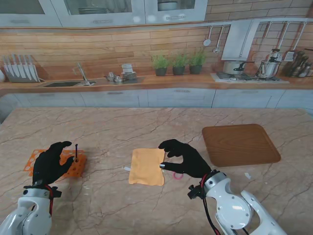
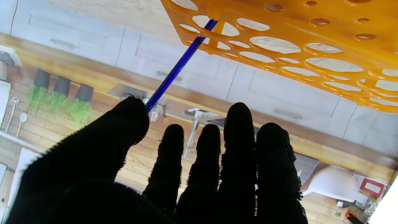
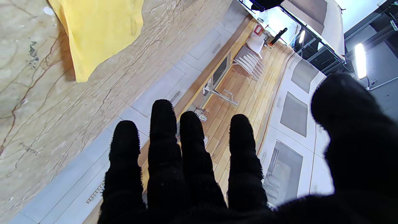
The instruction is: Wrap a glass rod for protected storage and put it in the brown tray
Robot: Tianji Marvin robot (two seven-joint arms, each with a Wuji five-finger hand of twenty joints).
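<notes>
At the lower left of the stand's view the left hand [image 1: 53,161] hangs over the orange rack [image 1: 73,169], fingers loosely spread and grasping nothing; in the left wrist view the thumb tip sits just beside the blue glass rod [image 2: 178,67], though whether it touches cannot be told. The rod [image 1: 76,152] stands nearly upright in a hole of the rack [image 2: 311,37] at the rack's right side. At the lower centre, the right hand [image 1: 183,156] hovers with the fingers apart and holding nothing; the right wrist view shows four fingers [image 3: 161,130] straight and the thumb well apart from them. Its fingertips reach over the right edge of the yellow cloth [image 1: 146,166], which lies flat in the middle of the frame, and the cloth [image 3: 99,34] also shows in the right wrist view. A small pink ring [image 1: 178,176] peeks out from under the right hand. Farther up and to the right, the brown tray [image 1: 239,144] lies on the marble table [image 1: 146,127], with nothing in it. Along the top of the frame runs the kitchen counter [image 1: 186,81].
</notes>
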